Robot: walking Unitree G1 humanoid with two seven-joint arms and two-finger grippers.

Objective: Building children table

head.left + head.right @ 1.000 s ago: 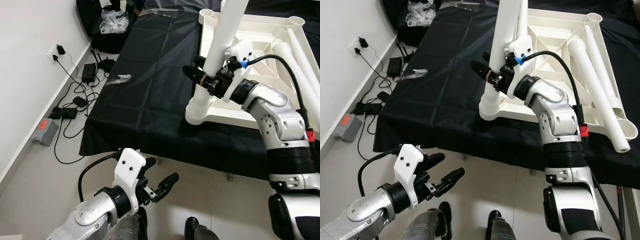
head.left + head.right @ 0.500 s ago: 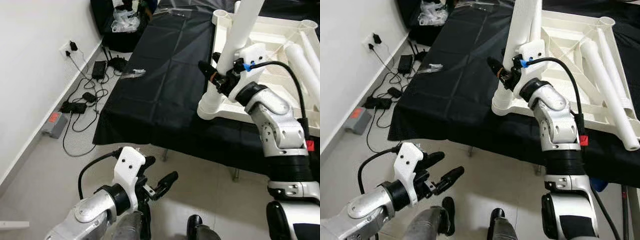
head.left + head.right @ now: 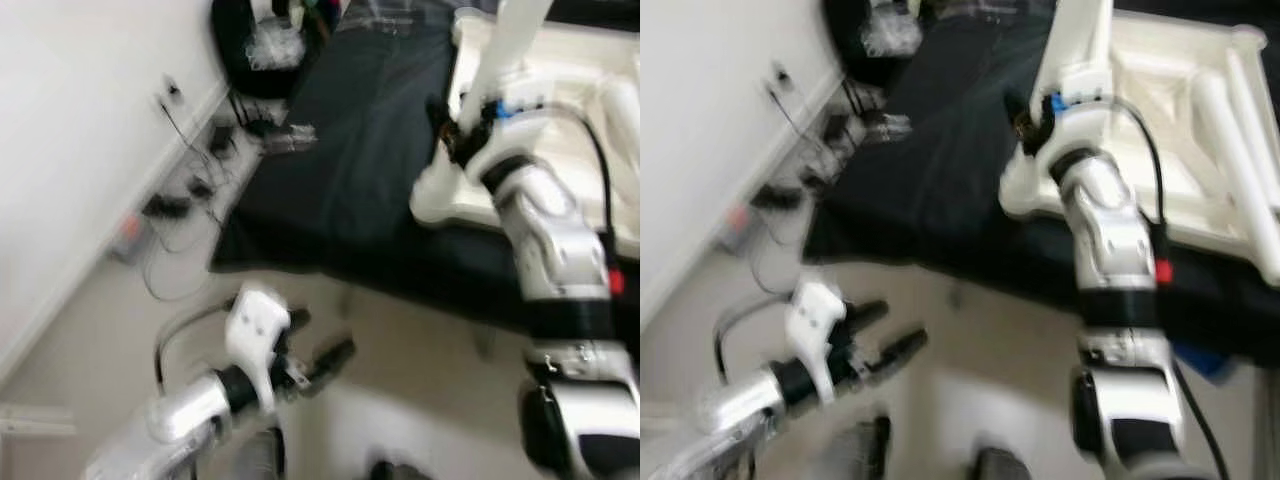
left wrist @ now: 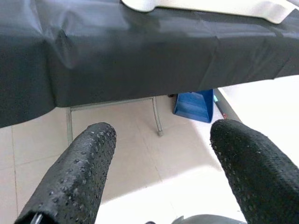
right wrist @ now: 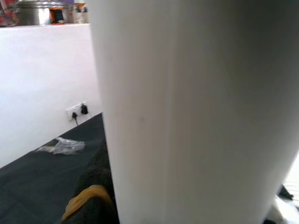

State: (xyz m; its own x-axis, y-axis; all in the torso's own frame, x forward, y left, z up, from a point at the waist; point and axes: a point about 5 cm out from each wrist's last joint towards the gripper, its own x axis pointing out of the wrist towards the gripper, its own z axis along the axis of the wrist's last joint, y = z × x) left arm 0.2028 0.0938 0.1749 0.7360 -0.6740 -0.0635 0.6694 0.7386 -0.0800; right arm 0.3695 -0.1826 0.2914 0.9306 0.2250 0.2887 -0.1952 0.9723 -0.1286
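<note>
The view is blurred. A white children's table top (image 3: 1160,100) lies upside down on a black-clothed table (image 3: 350,170). One white leg (image 3: 515,35) stands upright in its near left corner socket (image 3: 440,200). My right gripper (image 3: 452,130) is shut on that leg a little above the socket; the right wrist view has the leg (image 5: 196,112) close up beside a black finger (image 5: 91,200). More loose white legs (image 3: 1230,150) lie across the table top. My left gripper (image 3: 318,338) hangs low over the floor, open and holding nothing, with its fingers (image 4: 79,172) wide apart.
A white wall runs along the left with a socket (image 3: 165,88) and a tangle of cables and chargers (image 3: 180,195) on the floor. A small plastic bag (image 3: 290,135) lies on the cloth. A blue dustpan (image 4: 194,102) sits under the table by its metal frame.
The whole picture has shifted and blurred, so the camera is moving. The right gripper keeps its hold on the upright leg. The left gripper stays open and low.
</note>
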